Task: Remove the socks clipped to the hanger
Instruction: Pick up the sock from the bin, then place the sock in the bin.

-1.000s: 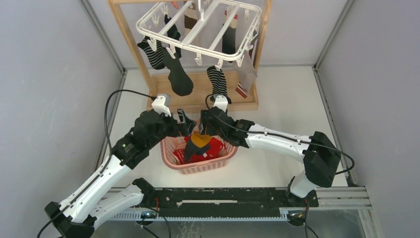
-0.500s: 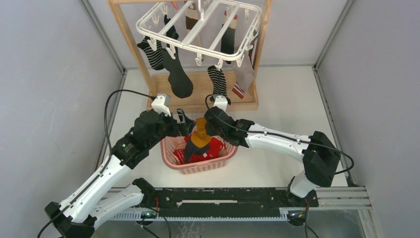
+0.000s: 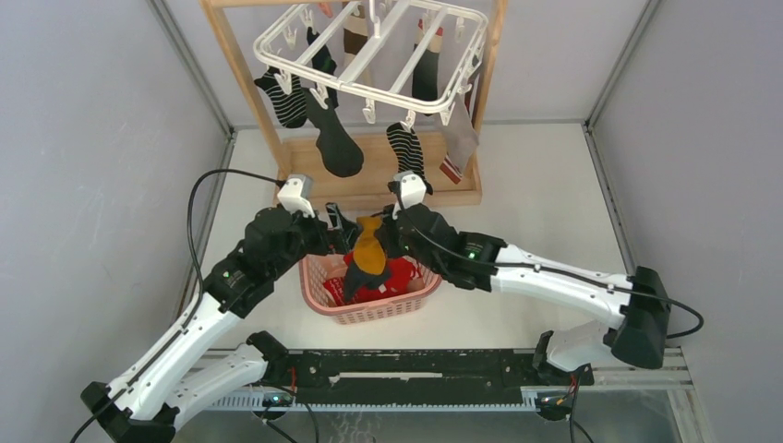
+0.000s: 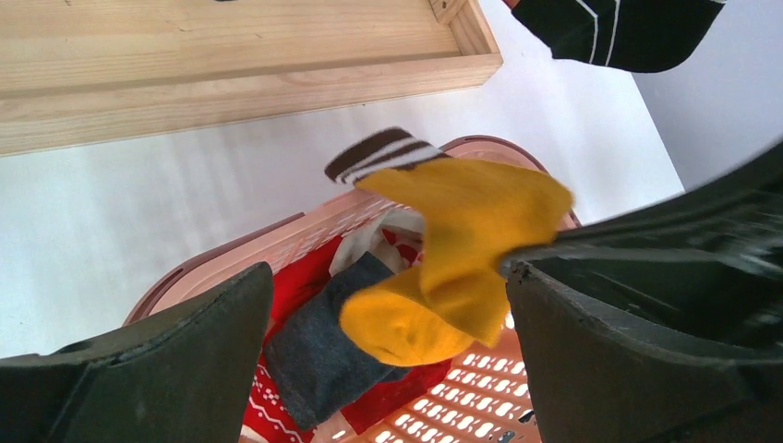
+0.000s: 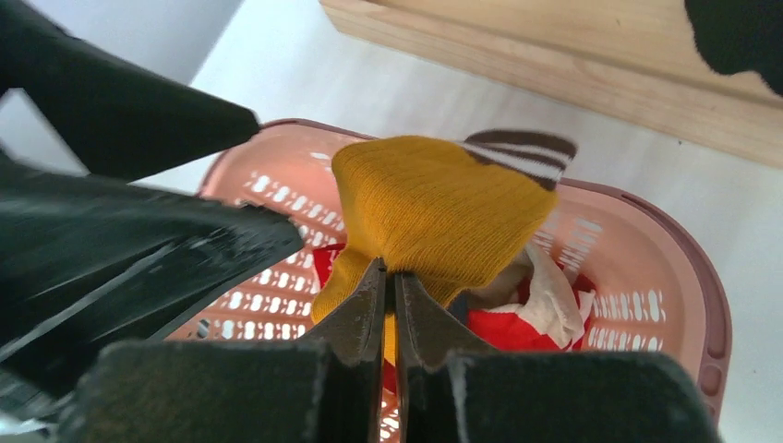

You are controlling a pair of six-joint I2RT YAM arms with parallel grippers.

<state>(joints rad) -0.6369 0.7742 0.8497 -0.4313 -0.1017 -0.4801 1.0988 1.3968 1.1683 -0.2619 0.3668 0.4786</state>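
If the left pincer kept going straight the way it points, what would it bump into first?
Probably the yellow sock, which the right pincer holds pinched right ahead of the open left pincer. The pink basket lies beyond it, though depth is hard to judge.

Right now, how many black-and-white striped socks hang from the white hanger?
2. The left striped sock hangs at the front left corner of the hanger; the middle striped sock hangs from its front bar. Socks behind could hide more.

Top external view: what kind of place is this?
Probably a robot test cell: grey panel walls enclose a white table, two arms are bolted at its edge, a white hanger hangs from a wooden stand.
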